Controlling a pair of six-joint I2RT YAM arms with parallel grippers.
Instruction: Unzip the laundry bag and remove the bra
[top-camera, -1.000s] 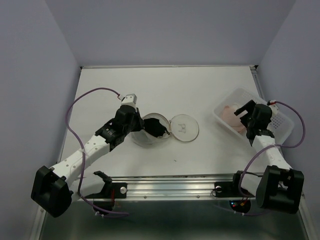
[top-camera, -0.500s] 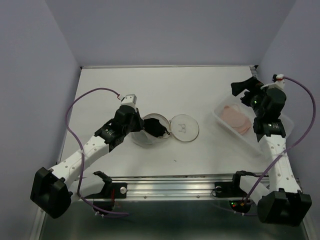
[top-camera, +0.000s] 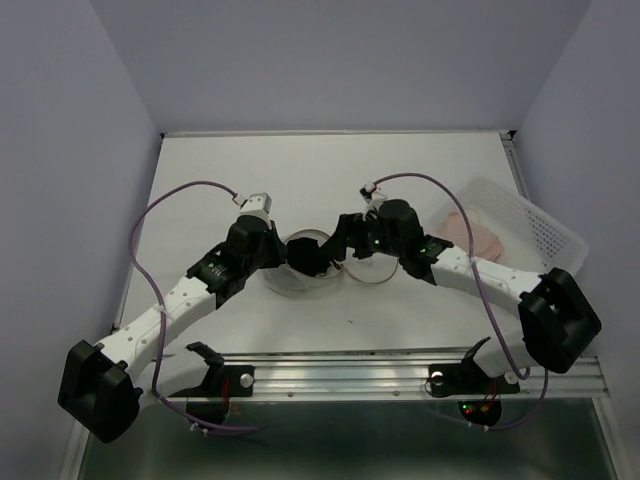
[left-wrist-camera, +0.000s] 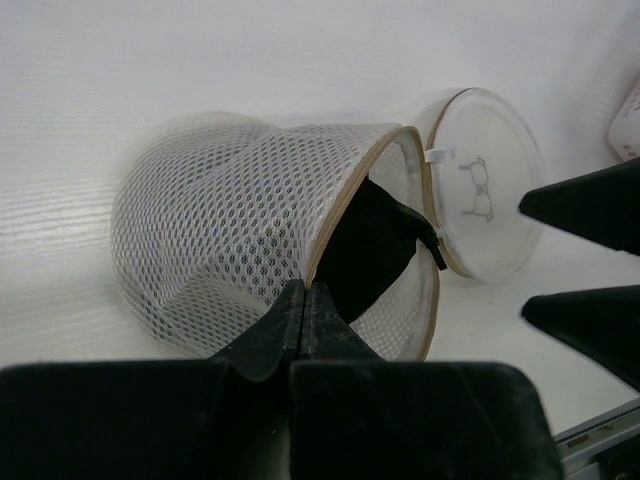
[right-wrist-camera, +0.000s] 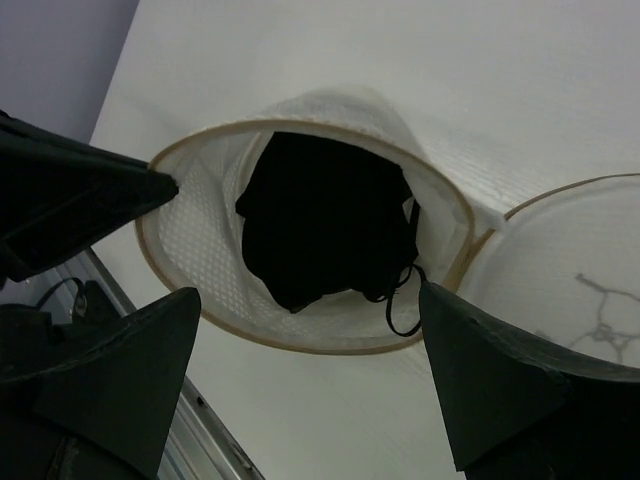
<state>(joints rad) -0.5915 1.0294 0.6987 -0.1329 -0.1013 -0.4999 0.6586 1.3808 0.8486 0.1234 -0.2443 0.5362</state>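
Where my two arms meet over the near middle of the table (top-camera: 300, 170), my left gripper (left-wrist-camera: 303, 290) is clamped tight, its fingers pinching the tan wire rim of the laundry bag (left-wrist-camera: 220, 220) at its lower edge. The bag lies on its side, unzipped, its cream mesh body swelling away to the left and its round mouth gaping toward the right. My right gripper (right-wrist-camera: 310, 292) hangs just in front of that mouth with its jaws spread wide and nothing between them; its two dark fingertips (left-wrist-camera: 545, 200) sit apart from the rim, one higher and one lower in the left wrist view. Inside the mouth a black garment (right-wrist-camera: 320, 220) slumps against the mesh, a thin dark strap looping out at its lower right edge. Just beside the mouth, joined to it by a small white tab, the bag's round lid (left-wrist-camera: 490, 200) lies folded open on the table, a small dark mark on its face. Farther off to the right, well apart from the bag, a white perforated basket (top-camera: 550, 225) stands at an angle, and the pale pink bra (top-camera: 478, 232) rests inside it.
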